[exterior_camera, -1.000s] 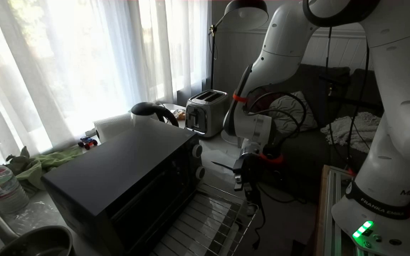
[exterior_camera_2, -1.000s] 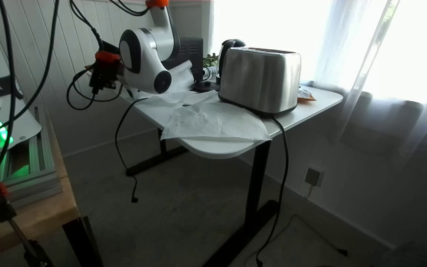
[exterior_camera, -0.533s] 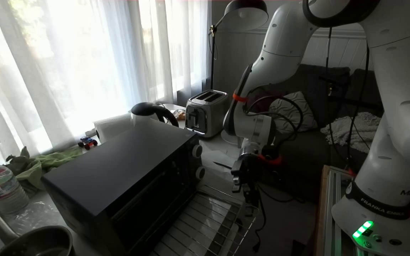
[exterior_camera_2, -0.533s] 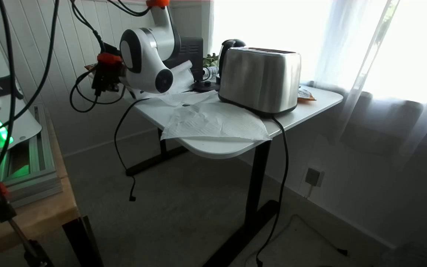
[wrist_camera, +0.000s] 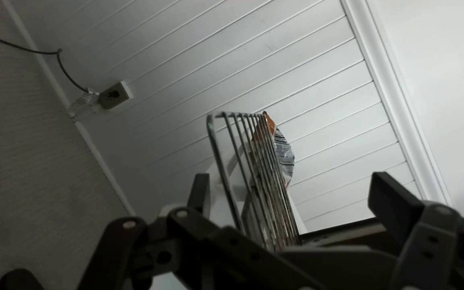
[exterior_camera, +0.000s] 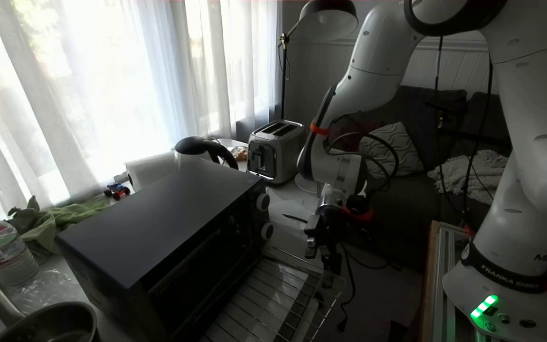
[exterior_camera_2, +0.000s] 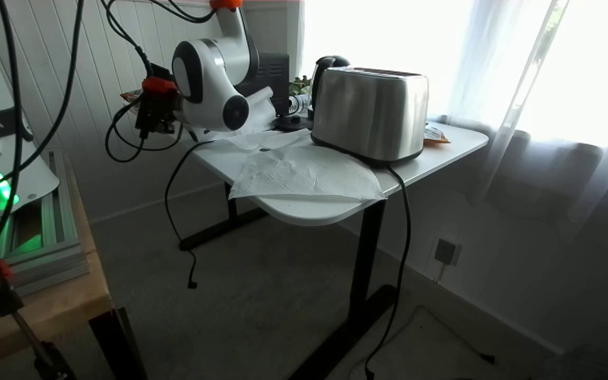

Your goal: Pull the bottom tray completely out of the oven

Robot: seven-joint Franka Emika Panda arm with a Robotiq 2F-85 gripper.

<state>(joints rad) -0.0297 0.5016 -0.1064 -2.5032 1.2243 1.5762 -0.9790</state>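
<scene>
Wrist view: black two-finger gripper (wrist_camera: 296, 197) is released, fingers spread wide. The silvery-grey rectangular wire rack (wrist_camera: 265, 177) (bottom tray) shows between the fingers, nearer the one on that view's left. An orange-and-silver printed packet (wrist_camera: 283, 155) shows beyond it, partly covered by the bars.

In an exterior view the lower fingertip (exterior_camera: 327, 278) overlaps the rack's outer corner; can't tell if they touch.

Rack sticks well out of the front of the large black box-shaped countertop oven (exterior_camera: 169, 218). Inner end runs up to the opening; can't tell how much sits inside, too dark. Oven has a matte top and two round pale-rimmed knobs (exterior_camera: 263, 202), one above the other, at the toaster end of the front.

White arm (exterior_camera: 378, 61) with dark joints runs down to the gripper, orange-red band (exterior_camera_2: 159, 85) at the wrist. Its base (exterior_camera: 511, 308) carries a lit green strip (exterior_camera: 484, 307).

Further out: shiny silver two-slot toaster (exterior_camera: 278, 152), in both exterior views, stands upright on the white round-cornered table (exterior_camera_2: 457, 140), apart from the oven. Crumpled white sheet (exterior_camera_2: 304, 171) lies just beside it, edge past the table rim. Behind the oven, window side: black-topped kettle (exterior_camera: 193, 145), white roll (exterior_camera: 152, 168), blue-and-red toy truck (exterior_camera: 117, 190), green cloth (exterior_camera: 48, 228). Past the end opposite the knobs: clear plastic bottle (exterior_camera: 5, 256) with white cap, grey metal saucepan (exterior_camera: 55, 318) cut off by the frame.
</scene>
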